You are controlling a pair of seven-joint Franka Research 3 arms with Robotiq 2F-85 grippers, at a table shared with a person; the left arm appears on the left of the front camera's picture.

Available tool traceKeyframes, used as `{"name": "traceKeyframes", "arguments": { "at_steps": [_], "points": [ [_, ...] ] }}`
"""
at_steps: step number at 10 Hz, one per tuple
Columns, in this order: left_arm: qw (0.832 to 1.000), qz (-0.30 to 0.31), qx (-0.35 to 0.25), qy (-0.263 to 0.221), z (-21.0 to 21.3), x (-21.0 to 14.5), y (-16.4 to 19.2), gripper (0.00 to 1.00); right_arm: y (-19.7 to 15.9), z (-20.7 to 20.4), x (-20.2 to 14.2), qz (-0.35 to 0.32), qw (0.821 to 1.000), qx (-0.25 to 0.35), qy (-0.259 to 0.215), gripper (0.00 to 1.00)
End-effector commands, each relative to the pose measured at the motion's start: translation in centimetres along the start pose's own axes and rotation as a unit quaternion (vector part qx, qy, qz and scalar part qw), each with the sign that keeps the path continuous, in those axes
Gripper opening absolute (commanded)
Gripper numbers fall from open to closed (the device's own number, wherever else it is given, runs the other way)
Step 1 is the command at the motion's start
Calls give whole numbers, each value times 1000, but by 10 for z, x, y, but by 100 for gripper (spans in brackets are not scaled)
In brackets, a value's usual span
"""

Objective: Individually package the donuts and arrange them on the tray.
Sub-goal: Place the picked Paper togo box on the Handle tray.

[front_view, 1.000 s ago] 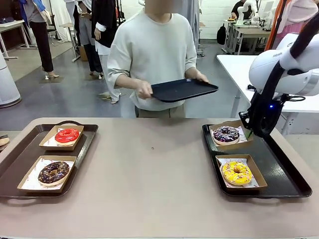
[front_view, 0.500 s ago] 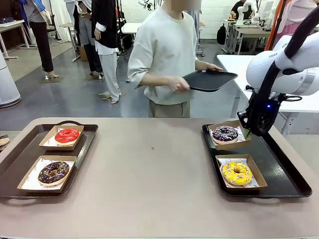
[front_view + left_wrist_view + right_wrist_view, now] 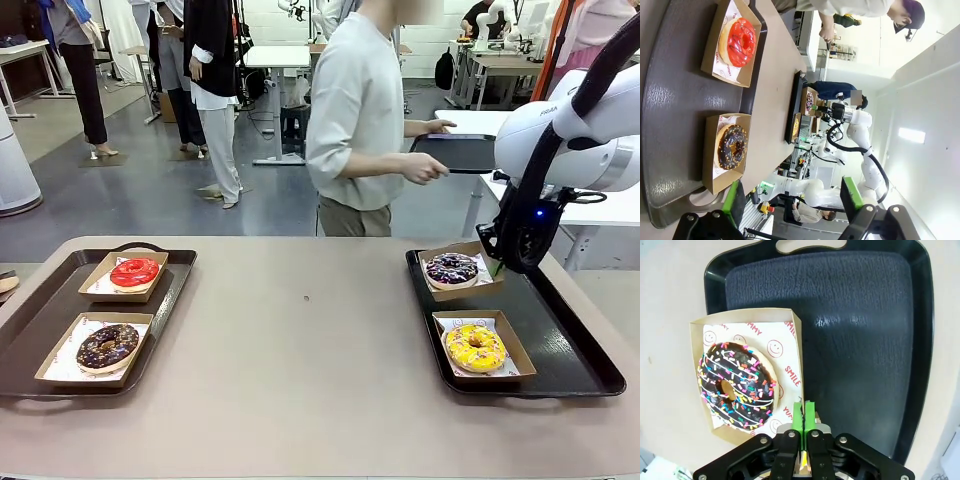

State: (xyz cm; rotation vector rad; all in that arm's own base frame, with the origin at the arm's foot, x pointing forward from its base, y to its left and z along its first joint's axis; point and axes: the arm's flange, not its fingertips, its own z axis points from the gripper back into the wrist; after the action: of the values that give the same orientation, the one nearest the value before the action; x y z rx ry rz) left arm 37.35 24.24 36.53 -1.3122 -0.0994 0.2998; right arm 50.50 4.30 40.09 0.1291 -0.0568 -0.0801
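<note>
On the beige worktop [image 3: 310,370] sit two dark plastic trays. The left tray [image 3: 40,325] holds the glossy red ring donut [image 3: 134,271] in a brown cardboard box at the far end and the chocolate-brown sprinkled donut [image 3: 107,346] in another box nearer. The right tray [image 3: 560,335] holds the dark purple sprinkled donut [image 3: 452,269] in its box [image 3: 796,352] at the far left corner, with the yellow donut [image 3: 475,347] boxed nearer. The right gripper [image 3: 803,416] is fully closed, its green pads pinching the right edge of the purple donut's box. The left gripper [image 3: 792,197] hangs wide open above the left tray, holding nothing. Beyond the worktop a person in a pale top carries a third black tray [image 3: 455,153].
</note>
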Motion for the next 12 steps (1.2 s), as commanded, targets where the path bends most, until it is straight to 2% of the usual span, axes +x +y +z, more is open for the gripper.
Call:
{"name": "traceKeyframes", "arguments": {
  "at_steps": [1, 7, 12],
  "points": [
    [1000, -1, -3, -2, 0, -4, -1, 100, -10, -6, 15, 2, 1000, 5, 8, 1],
    [1000, -1, -3, -2, 0, -4, -1, 100, -12, -39, 50, 0, 999, 13, 33, 1],
    [1000, -1, -3, -2, 0, -4, -1, 100, -12, -48, 62, -2, 999, 14, 38, 1]
  ]
}}
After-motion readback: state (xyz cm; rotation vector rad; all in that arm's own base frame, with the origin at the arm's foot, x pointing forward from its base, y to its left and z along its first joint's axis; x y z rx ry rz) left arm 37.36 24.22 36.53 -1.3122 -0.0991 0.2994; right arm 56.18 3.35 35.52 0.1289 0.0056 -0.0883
